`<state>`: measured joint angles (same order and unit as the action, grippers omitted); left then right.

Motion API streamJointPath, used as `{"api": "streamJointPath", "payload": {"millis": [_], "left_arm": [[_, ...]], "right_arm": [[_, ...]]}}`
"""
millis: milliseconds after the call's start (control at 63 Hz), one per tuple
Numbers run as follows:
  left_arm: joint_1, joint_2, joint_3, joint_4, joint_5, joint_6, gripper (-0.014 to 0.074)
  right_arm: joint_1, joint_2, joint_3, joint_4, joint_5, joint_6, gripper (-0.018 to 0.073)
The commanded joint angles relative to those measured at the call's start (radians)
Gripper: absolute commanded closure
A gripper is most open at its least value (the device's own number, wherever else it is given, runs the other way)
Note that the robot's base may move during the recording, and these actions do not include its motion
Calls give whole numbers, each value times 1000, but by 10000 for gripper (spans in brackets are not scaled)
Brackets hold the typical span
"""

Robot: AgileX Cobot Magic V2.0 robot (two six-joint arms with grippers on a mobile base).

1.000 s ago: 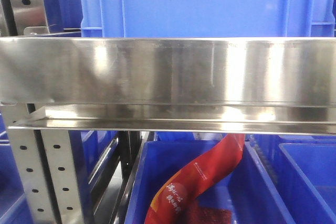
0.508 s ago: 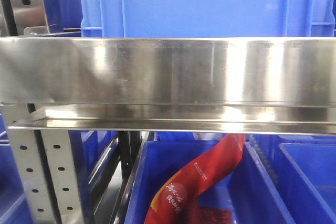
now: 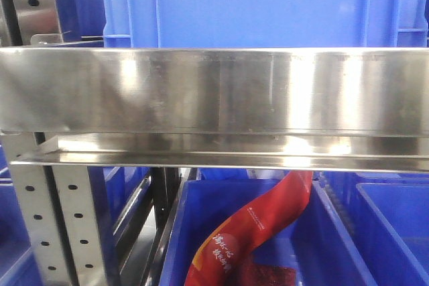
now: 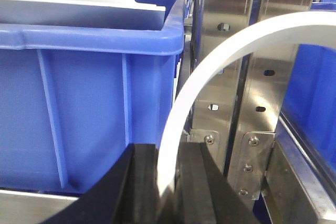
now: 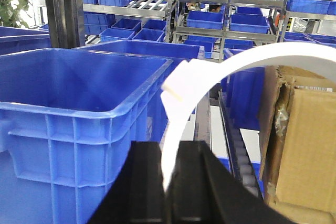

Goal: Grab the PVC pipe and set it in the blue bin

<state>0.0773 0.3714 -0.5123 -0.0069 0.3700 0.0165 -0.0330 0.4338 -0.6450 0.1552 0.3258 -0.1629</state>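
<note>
The PVC pipe (image 4: 220, 56) is a white bent band. In the left wrist view it rises from between the black jaws and arcs up to the right. My left gripper (image 4: 168, 153) is shut on it, beside the wall of a blue bin (image 4: 89, 103). In the right wrist view the same white pipe (image 5: 247, 59) curves up and right, with a taped joint partway along. My right gripper (image 5: 170, 149) is shut on its lower end, next to an open blue bin (image 5: 79, 108). Neither gripper nor the pipe shows in the front view.
Steel rack uprights (image 4: 231, 77) stand right behind the pipe in the left wrist view. A cardboard box (image 5: 304, 145) is at the right, with shelves of blue bins (image 5: 210, 19) behind. The front view shows a steel shelf beam (image 3: 214, 92) and a lower bin holding a red packet (image 3: 255, 232).
</note>
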Motion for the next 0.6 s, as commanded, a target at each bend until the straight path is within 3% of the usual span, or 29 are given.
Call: {"api": "streamJointPath", "payload": {"millis": [0, 175, 413, 492, 587], "left_arm": [[-1, -4, -1, -5, -20, -3, 707], [-1, -4, -11, -5, -76, -3, 707], [-3, -4, -85, -17, -16, 35, 707], [-3, -4, -94, -57, -28, 35, 707], [-3, 4, -101, -175, -28, 38, 707]], "right_arm": [[-2, -2, 0, -3, -30, -1, 728], [-2, -2, 0, -3, -30, -1, 728], [-2, -2, -21, 10, 4, -1, 728], [-2, -2, -30, 39, 2, -1, 728], [-2, -2, -36, 90, -25, -1, 728]]}}
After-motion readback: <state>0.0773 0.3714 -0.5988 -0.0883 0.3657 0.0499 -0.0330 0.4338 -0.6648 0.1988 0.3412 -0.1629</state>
